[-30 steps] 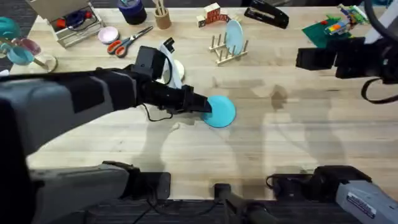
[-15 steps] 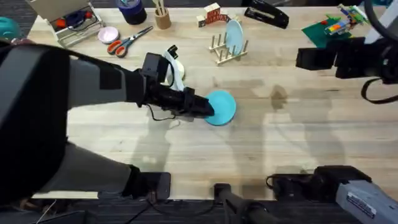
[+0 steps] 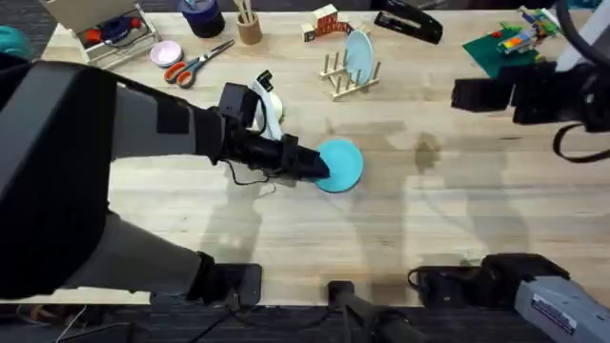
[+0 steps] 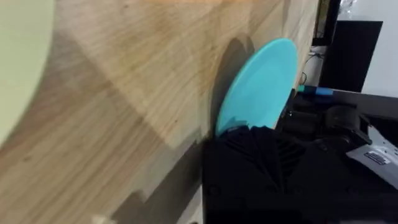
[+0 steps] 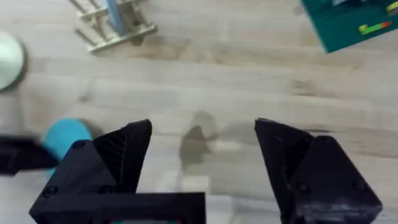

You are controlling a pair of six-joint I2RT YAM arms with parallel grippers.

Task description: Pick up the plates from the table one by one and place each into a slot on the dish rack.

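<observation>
the large light wooden plank bench (image 3: pixel 400 219) lies under both my arms, its grain running across. my left arm reaches over it from the lower left, big and dark under the overhead camera, and my left fingers (image 3: pixel 313 165) are clamped on the near rim of the small round turquoise-blue plastic plate (image 3: pixel 339 166). in my left wrist view that plate (image 4: pixel 258 84) stands tilted, its far edge lifted off the wood and throwing a dark shadow beside it. it sits near the middle of the bench, well apart from the rack.

my right fingers (image 5: pixel 202 162) hang above bare wood on the right side, spread wide with nothing between them; from overhead they (image 3: pixel 467 92) point toward the middle.

the small light wooden dish rack (image 3: pixel 349 74) of upright dowel pegs stands toward the back of the bench, a pale blue round plate (image 3: pixel 359 52) upright in 1 of its slots. the small round cream-yellow plastic plate (image 3: pixel 270 104) lies flat just behind my left wrist, partly hidden by it, and shows as a pale curve in the left wrist view (image 4: pixel 18 62). orange-handled scissors (image 3: pixel 189 63) lie at the back left, beside a small pink round dish (image 3: pixel 167 52).
</observation>
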